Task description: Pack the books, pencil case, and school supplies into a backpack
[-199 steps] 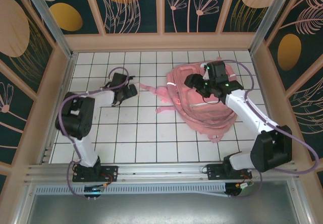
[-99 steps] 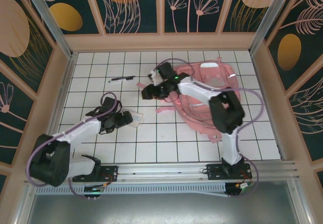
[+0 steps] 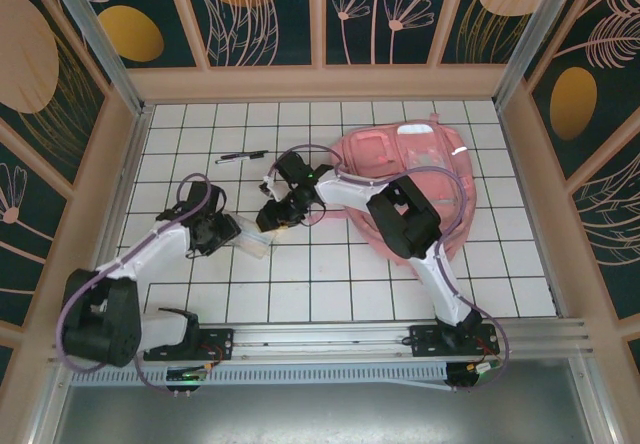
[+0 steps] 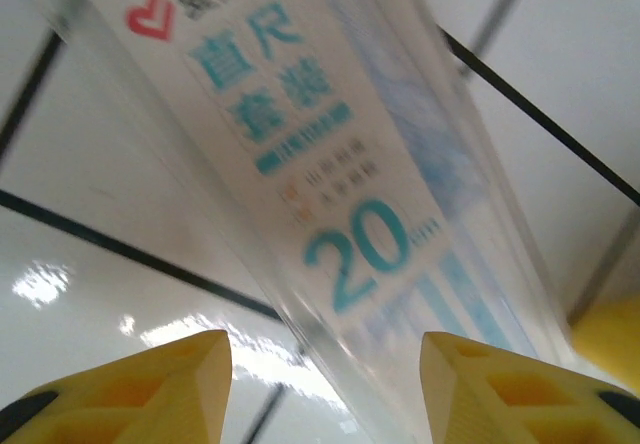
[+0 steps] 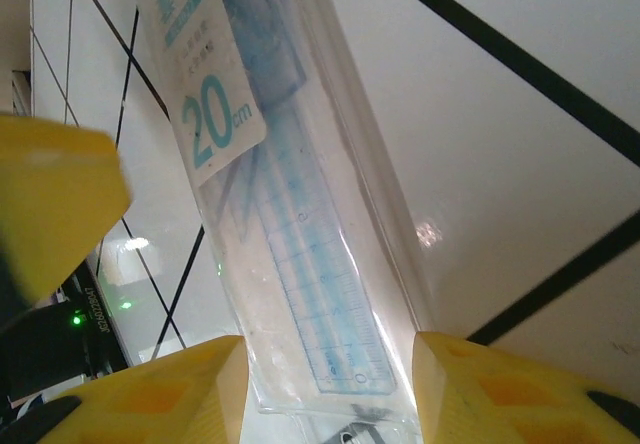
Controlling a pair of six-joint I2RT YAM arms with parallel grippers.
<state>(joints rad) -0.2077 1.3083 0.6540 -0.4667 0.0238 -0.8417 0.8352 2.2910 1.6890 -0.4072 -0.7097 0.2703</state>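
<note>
The clear ruler set (image 3: pixel 252 246) lies flat on the white tiled table, left of the pink backpack (image 3: pixel 415 189). My left gripper (image 3: pixel 224 232) is at its left end, and in the left wrist view the labelled ruler set (image 4: pixel 330 164) runs between the open fingers of the left gripper (image 4: pixel 325 389) with a gap on the left side. My right gripper (image 3: pixel 271 214) reaches in from the backpack side. In the right wrist view the right gripper (image 5: pixel 330 389) straddles the ruler set (image 5: pixel 290 234), with a blue ruler inside, almost at its edges. The books are out of view.
A loose black pen (image 3: pixel 240 156) lies on the tiles behind the grippers. A pink strap (image 3: pixel 330 214) trails from the backpack toward the middle. Wooden walls (image 3: pixel 120 154) ring the table. The front tiles are bare.
The right arm left the backpack and swung left to the ruler set. The left arm came forward from the back left to it. Both pairs of jaws narrowed.
</note>
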